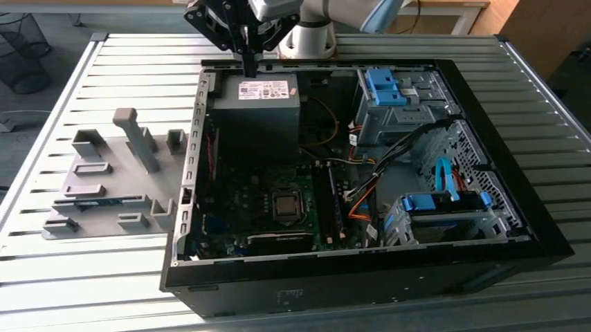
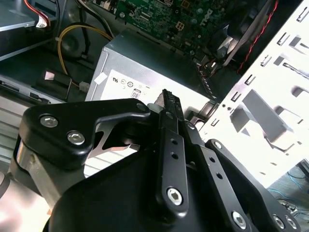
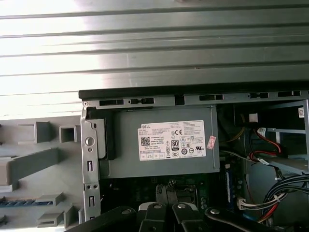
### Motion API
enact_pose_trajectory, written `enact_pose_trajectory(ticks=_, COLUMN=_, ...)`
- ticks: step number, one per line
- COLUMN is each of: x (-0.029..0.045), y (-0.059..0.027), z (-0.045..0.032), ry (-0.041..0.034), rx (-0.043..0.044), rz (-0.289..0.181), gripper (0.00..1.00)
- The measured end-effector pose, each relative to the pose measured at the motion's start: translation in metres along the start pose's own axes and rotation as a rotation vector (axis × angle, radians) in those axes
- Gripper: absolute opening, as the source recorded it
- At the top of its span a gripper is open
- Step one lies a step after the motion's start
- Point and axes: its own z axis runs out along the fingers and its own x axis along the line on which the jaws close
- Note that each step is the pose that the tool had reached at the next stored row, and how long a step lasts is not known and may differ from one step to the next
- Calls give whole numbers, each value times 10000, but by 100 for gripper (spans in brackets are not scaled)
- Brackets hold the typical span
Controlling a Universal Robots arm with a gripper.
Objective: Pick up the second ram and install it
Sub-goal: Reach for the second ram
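Observation:
The second ram (image 1: 90, 203) is a thin dark green stick lying in a slot of the pale grey holder block (image 1: 111, 181), on the exterior view's left beside the open computer case (image 1: 369, 173). In the first wrist view the ram (image 3: 10, 202) shows as a thin dark strip in the holder. My gripper (image 1: 249, 69) hangs over the far end of the case, just above the grey power supply (image 1: 257, 104), well away from the ram. Its black fingers (image 2: 166, 96) are shut together with nothing between them, and the gripper (image 3: 166, 191) also points at the power supply (image 3: 164, 142).
The case lies open on a slatted metal table (image 1: 93, 277). Inside are the green motherboard (image 1: 268, 207), dark memory slots (image 1: 330, 204), blue drive cages (image 1: 388, 86) and bundles of cables (image 1: 369, 194). An upright grey post (image 1: 138, 138) rises from the holder.

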Motion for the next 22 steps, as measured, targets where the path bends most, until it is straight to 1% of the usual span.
enact_pose_trajectory(ticks=22, x=82, y=-7, z=12, ry=0, rx=0, rz=0, gripper=10)
